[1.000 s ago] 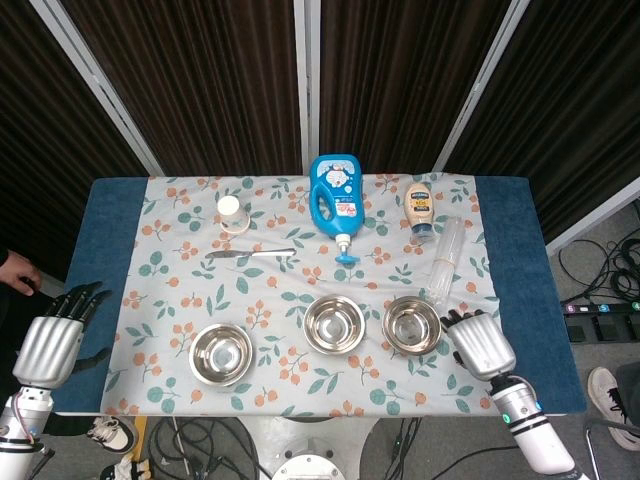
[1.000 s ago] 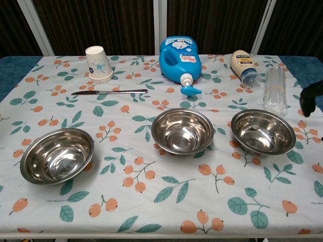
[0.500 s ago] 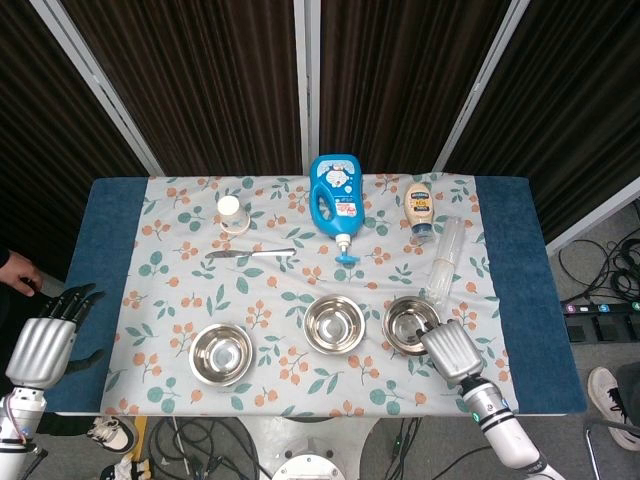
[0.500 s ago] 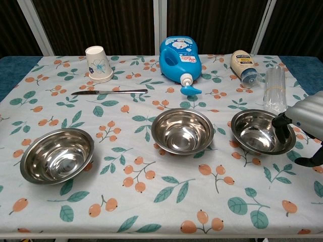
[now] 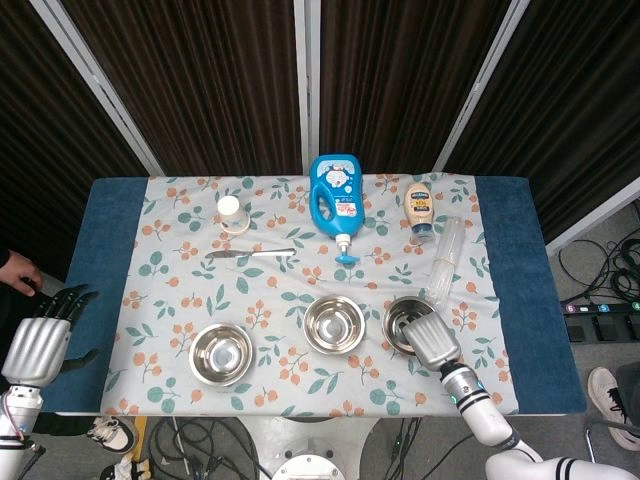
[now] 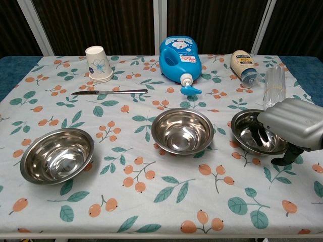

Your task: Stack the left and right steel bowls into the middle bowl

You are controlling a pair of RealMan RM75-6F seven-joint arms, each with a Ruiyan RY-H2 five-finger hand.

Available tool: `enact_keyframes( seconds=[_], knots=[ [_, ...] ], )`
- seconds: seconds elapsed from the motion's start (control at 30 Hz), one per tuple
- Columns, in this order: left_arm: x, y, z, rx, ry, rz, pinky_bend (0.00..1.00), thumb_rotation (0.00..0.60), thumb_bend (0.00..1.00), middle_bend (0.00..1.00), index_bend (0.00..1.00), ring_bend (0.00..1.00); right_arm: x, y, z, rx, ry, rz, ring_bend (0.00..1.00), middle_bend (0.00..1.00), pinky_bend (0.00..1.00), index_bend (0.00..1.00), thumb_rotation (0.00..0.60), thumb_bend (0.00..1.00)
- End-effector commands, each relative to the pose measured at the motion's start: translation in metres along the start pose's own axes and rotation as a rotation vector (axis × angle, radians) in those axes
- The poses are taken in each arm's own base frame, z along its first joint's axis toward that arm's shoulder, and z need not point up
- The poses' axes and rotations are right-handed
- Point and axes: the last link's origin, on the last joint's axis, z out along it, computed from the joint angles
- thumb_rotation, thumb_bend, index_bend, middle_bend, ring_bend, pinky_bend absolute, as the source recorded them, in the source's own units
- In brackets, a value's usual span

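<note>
Three steel bowls stand in a row near the table's front edge: the left bowl [image 5: 222,354] [image 6: 57,155], the middle bowl [image 5: 333,325] [image 6: 182,131] and the right bowl [image 5: 403,316] [image 6: 251,132]. My right hand [image 5: 432,340] [image 6: 292,123] hangs over the right bowl's near-right rim. Its fingers [image 6: 260,135] reach down inside the bowl and its thumb [image 6: 285,158] stays outside the rim, apart from them. The bowl sits flat on the cloth. My left hand [image 5: 40,340] hovers off the table's left edge with fingers spread and nothing in it; the chest view does not show it.
Behind the bowls are a blue detergent bottle [image 5: 334,200] [image 6: 180,58], a paper cup [image 5: 232,213] [image 6: 98,64], a knife [image 5: 250,254] [image 6: 108,92], a mayonnaise bottle [image 5: 420,208] [image 6: 244,64] and a banded bundle of clear plastic tubes [image 5: 445,258] [image 6: 275,88] lying just behind the right bowl.
My right hand has moved left from beside the right bowl onto its rim, with fingers dipping inside. The left hand drifted slightly left. No bowl has moved.
</note>
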Motion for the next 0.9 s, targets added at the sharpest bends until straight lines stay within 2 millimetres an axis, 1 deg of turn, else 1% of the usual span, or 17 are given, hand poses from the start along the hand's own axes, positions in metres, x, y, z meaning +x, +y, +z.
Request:
enact_keyframes(
  seconds=[0.03, 0.13, 0.2, 0.53, 0.77, 0.9],
  knots=[
    [-0.0001, -0.0002, 0.0006, 0.001, 0.000, -0.001, 0.25, 0.600, 0.15, 0.24, 0.23, 0.17, -0.0005, -0.0024, 0.0028, 0.006, -0.003, -0.002, 0.62, 0.54, 0.62, 0.51, 0.600, 0.10],
    [-0.0003, -0.0006, 0.0004, 0.002, -0.002, -0.003, 0.25, 0.600, 0.15, 0.24, 0.23, 0.17, -0.0007, -0.0038, 0.0053, 0.007, -0.004, -0.004, 0.62, 0.56, 0.62, 0.52, 0.600, 0.13],
    [-0.0004, -0.0008, 0.0004, 0.003, -0.003, -0.004, 0.25, 0.600, 0.15, 0.24, 0.23, 0.17, -0.0007, -0.0044, 0.0065, 0.007, -0.006, -0.007, 0.62, 0.57, 0.62, 0.55, 0.600, 0.16],
    [-0.0008, -0.0007, 0.0014, 0.000, -0.010, -0.008, 0.25, 0.600, 0.15, 0.24, 0.23, 0.17, -0.0007, -0.0059, 0.0081, -0.004, 0.000, -0.013, 0.69, 0.65, 0.63, 0.66, 0.600, 0.31],
    [-0.0007, -0.0009, 0.0015, 0.001, -0.009, -0.011, 0.25, 0.600, 0.15, 0.24, 0.23, 0.17, -0.0001, -0.0049, 0.0069, -0.011, 0.001, -0.015, 0.69, 0.66, 0.63, 0.68, 0.600, 0.35],
    [-0.0005, -0.0010, 0.0015, 0.004, -0.009, -0.015, 0.25, 0.600, 0.15, 0.24, 0.23, 0.17, 0.0067, -0.0060, 0.0067, -0.005, 0.023, -0.012, 0.69, 0.66, 0.63, 0.69, 0.600, 0.35]
  ],
)
